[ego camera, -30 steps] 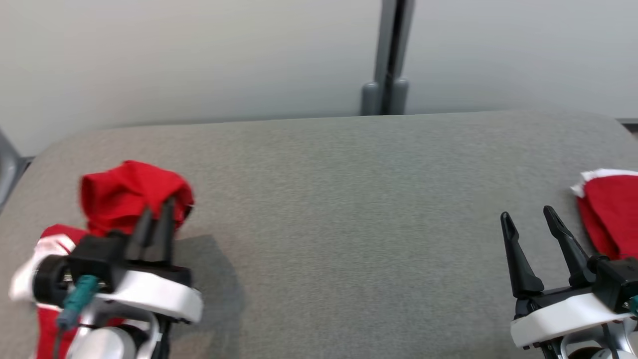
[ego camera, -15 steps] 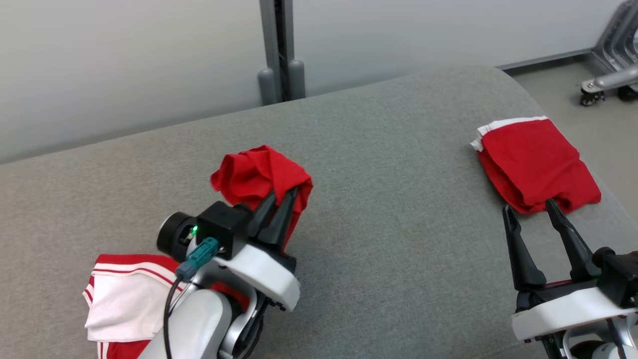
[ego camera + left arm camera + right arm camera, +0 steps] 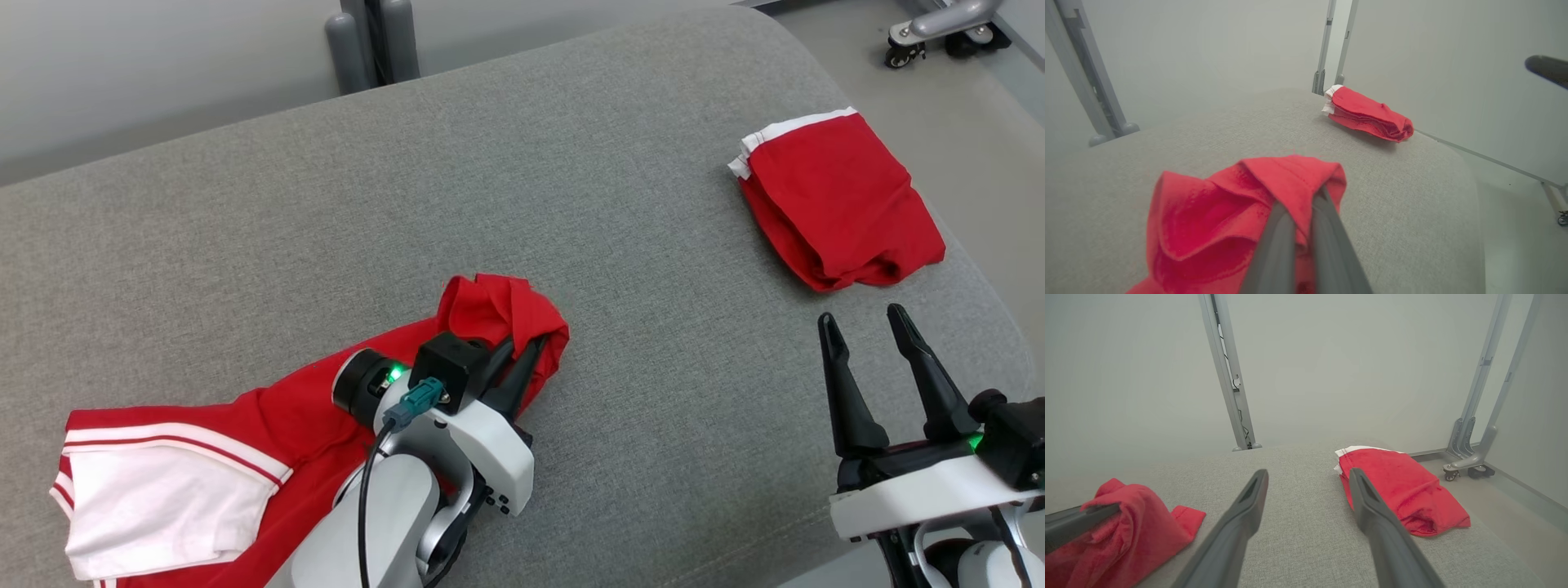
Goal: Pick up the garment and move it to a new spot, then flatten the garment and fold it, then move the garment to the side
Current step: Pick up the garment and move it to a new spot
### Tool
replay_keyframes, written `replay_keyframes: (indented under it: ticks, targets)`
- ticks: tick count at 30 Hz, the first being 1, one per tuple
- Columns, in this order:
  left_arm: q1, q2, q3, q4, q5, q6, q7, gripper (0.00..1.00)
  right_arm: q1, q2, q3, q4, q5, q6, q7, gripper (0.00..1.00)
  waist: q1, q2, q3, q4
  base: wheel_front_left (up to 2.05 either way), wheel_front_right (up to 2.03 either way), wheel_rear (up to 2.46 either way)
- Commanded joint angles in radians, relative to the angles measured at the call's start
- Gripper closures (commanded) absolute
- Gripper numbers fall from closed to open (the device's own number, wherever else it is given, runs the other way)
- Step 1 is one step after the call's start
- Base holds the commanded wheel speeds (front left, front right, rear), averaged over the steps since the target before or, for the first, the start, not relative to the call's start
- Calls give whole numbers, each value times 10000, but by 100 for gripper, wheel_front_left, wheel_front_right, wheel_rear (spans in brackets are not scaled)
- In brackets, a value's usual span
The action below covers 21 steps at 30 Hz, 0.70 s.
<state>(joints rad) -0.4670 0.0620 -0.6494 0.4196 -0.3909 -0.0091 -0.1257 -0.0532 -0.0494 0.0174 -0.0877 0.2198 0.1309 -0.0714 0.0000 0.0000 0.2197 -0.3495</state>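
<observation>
1. Garment [image 3: 302, 408]: red w/ a white panel + stripes. It lies at the lower left of the grey padded top [image 3: 571, 180] in my head cam, running from the white end up to a bunched, raised end near ctr.
2. Left gripper [image 3: 525, 347]: fingers pressed together, clamped on that bunched end. On my left wrist cam the red cloth folds over both fingers.
3. Grey post [image 3: 371, 41]: stands behind the top's far edge.
4. Folded red piece [image 3: 833, 204]: white trim at its far end, sits by the top's right edge, well apart from the garment.
5. Right gripper [image 3: 860, 314]: fingers spread wide apart, pointing toward the folded piece, near it but not touching.
6. Wheeled frame [image 3: 931, 28]: on the floor, far right.
</observation>
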Motion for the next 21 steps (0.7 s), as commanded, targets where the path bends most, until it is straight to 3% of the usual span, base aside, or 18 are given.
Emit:
replay_keyframes:
  ticks: [1, 2, 11, 17, 21]
  targets:
    - [-186, 23, -29, 92, -33, -45, -87, 78, -78, -30, -10, 57, 28, -4, -68, 0, 0, 0, 31, -21, 0, 0, 0]
    - [-259, 14, -112, 236, -17, -78, -155, 0, -96, -30, -20, 105, 82, -4, -110, 0, 0, 0, 30, 3, 0, 0, 0]
    - [-87, -46, -953, 94, -121, -531, -664, 0, 31, -33, -244, 445, 107, -4, -246, 0, 0, 0, -586, 728, 0, 0, 0]
    - [283, 363, -504, -800, -122, 117, -904, 0, 149, -33, -388, 438, -18, -4, -138, 0, 0, 0, -1000, 1496, 0, 0, 0]
    - [683, 885, 473, -1549, -311, 887, -1149, 0, 242, -33, -429, 391, -137, -4, -23, 0, 0, 0, -1283, 2106, 0, 0, 0]
